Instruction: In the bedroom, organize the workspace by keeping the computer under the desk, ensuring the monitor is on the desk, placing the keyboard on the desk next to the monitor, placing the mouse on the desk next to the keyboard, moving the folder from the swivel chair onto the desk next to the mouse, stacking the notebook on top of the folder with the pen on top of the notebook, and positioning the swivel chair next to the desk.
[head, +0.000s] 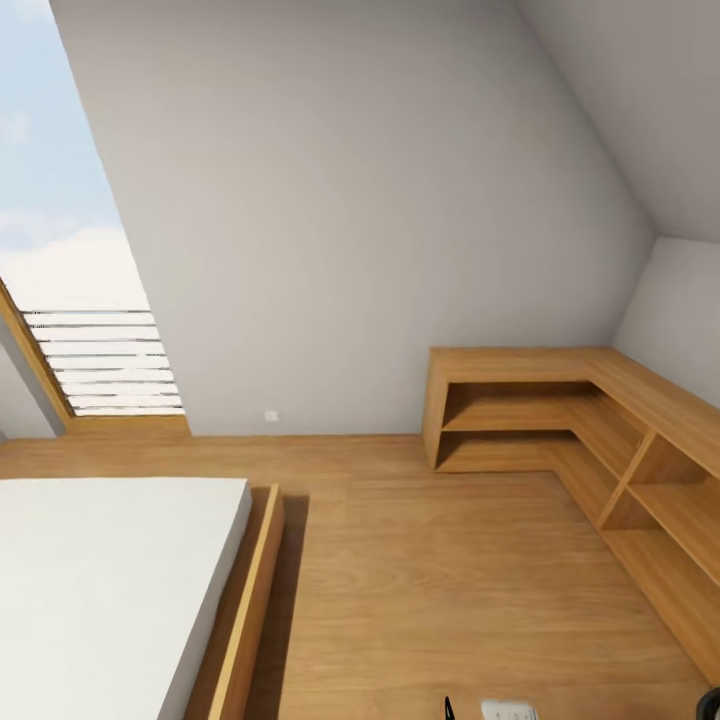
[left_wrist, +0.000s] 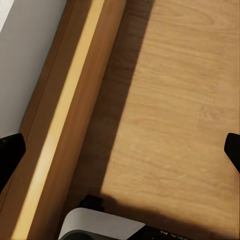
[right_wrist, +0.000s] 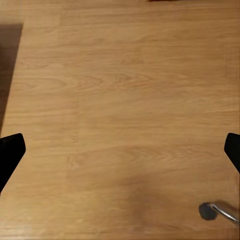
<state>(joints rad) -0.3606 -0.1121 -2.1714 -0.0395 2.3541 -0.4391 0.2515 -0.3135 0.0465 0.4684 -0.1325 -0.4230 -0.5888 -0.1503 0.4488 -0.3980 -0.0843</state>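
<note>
I am in the bedroom, facing a sloped white wall over a light wood floor (head: 450, 580). In the left wrist view my left gripper (left_wrist: 120, 150) hangs open above the floor beside the bed frame, its black fingertips (left_wrist: 10, 152) far apart with nothing between them. My right gripper (right_wrist: 120, 150) is open too, over bare floorboards. A dark castor on a silver leg (right_wrist: 212, 211), which looks like part of the swivel chair's base, lies near the right gripper. The desk, computer, monitor, keyboard, mouse, folder, notebook and pen are out of view.
A bed with a white mattress (head: 100, 590) in a wooden frame (head: 245, 610) fills the near left. Low L-shaped wooden shelving (head: 560, 420) runs along the far right wall. A tall window is at the left. Open floor lies between the bed and the shelving.
</note>
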